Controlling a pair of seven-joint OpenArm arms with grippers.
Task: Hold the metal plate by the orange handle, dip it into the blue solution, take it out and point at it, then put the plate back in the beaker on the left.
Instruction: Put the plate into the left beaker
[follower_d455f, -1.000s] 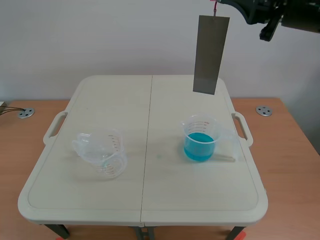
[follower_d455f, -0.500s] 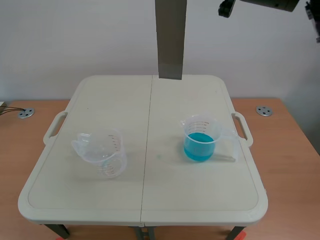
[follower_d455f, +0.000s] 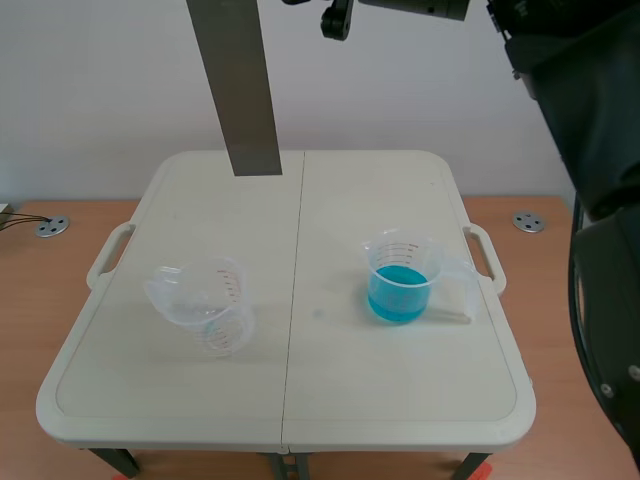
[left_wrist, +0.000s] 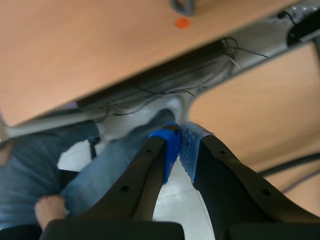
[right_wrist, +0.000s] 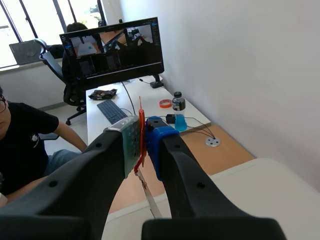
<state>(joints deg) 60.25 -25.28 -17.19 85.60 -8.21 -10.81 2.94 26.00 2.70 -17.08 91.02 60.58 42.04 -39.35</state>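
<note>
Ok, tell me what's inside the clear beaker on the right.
Blue solution fills the lower part of the clear plastic measuring beaker; nothing else shows inside. The solution hides its bottom.

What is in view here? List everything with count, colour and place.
metal plate: one, grey, hanging above the table's left half.
orange handle: one, orange, between the right fingers.
empty beaker: one, clear, table's left half.
beaker of blue solution: one, clear, table's right half.
table: one, cream, on the brown desk.
metal discs: two, silver, on the desk beside the table.
monitor: one, black, far off in the room.
people: two, black shirts, seated near the monitor.
left gripper: one, black, fingers shut on nothing, away from the table.
right gripper: one, black, raised, shut on the handle.
</note>
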